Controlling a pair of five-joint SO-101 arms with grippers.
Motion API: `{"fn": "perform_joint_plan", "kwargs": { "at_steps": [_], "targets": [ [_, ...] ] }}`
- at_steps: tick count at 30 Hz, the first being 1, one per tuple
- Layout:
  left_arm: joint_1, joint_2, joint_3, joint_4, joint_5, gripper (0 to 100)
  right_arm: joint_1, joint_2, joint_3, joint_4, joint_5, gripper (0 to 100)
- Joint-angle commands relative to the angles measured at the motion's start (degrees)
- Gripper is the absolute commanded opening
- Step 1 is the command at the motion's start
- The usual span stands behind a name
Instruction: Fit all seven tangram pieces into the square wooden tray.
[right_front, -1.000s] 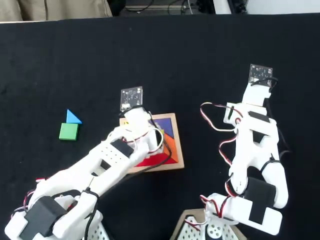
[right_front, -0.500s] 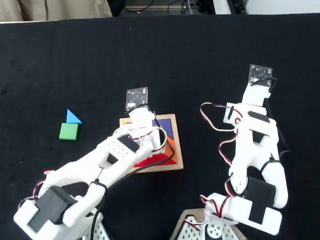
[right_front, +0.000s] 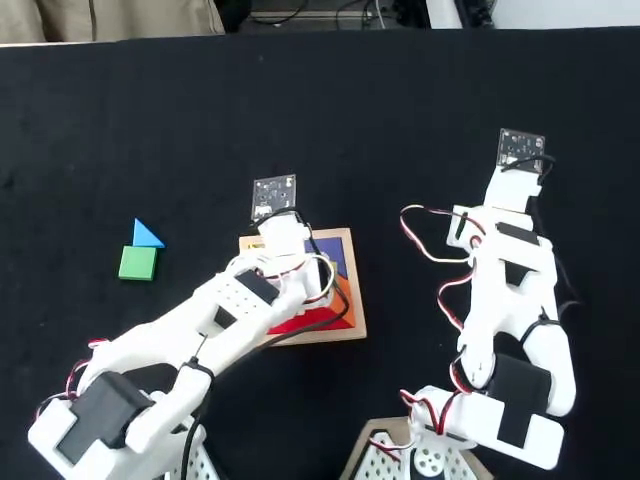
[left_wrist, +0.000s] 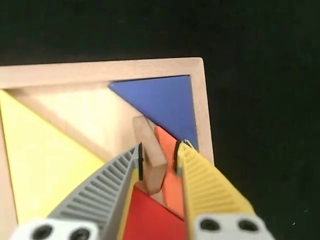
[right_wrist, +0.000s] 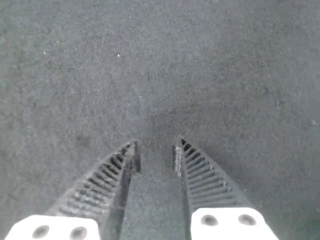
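In the high view, the square wooden tray (right_front: 354, 300) is seen near the middle of the black table (right_front: 400, 120), partly covered by the left arm (right_front: 220, 320), which is stretched across it. A dark blue triangle (right_front: 336, 258), an orange piece (right_front: 346, 288) and a red piece (right_front: 312, 322) are visible inside the frame. Well apart on the cloth, a light blue triangle (right_front: 146, 234) is laid touching a green square (right_front: 138, 263). The right arm (right_front: 510, 280) is set away from the tray.

In the left wrist view, a large yellow triangle (left_wrist: 45, 160) is seated along one side of the tray, next to bare pale floor. The left gripper (left_wrist: 158, 152) is clenched on a wooden piece, which is held tilted on edge with a pale wood face showing.

In the right wrist view, the right gripper (right_wrist: 156, 150) is held slightly parted over the cloth, with nothing grasped.
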Motion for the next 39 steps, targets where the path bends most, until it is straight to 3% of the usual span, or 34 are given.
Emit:
{"fn": "perform_joint_plan", "kwargs": {
  "at_steps": [1, 11, 17, 23, 27, 31, 34, 39],
  "targets": [
    [-2.33, -0.79, -2.77, 1.41, 0.09, 13, 0.44, 0.04, -0.40, -1.23, 0.35, 12.4],
    [-9.54, -9.85, -15.87, 23.47, -0.18, 14, 0.44, 0.04, -0.40, -1.23, 0.35, 12.4],
    [-14.20, -19.87, -17.80, 28.31, -12.22, 14, 0.44, 0.04, -0.31, -1.23, 0.35, 12.4],
    [-31.16, -30.86, -17.63, 34.64, -22.59, 14, -2.73, -1.10, -0.40, -0.62, 0.53, 12.3],
    [-43.12, -35.43, -11.38, 32.44, -28.75, 14, -9.32, -7.25, -0.84, 4.48, 4.92, 0.3],
    [-47.69, -35.69, 0.31, 25.05, -29.71, 13, -19.60, -11.47, -7.43, 19.08, 5.45, 1.2],
    [-49.89, -34.20, 8.31, 15.21, -29.71, 13, -29.98, -11.30, -14.90, 29.10, 5.54, 1.1],
    [-55.08, -33.23, 12.79, 5.45, -29.63, 13, -42.64, -7.60, -18.86, 32.88, 6.68, 1.1]
  ]
}}
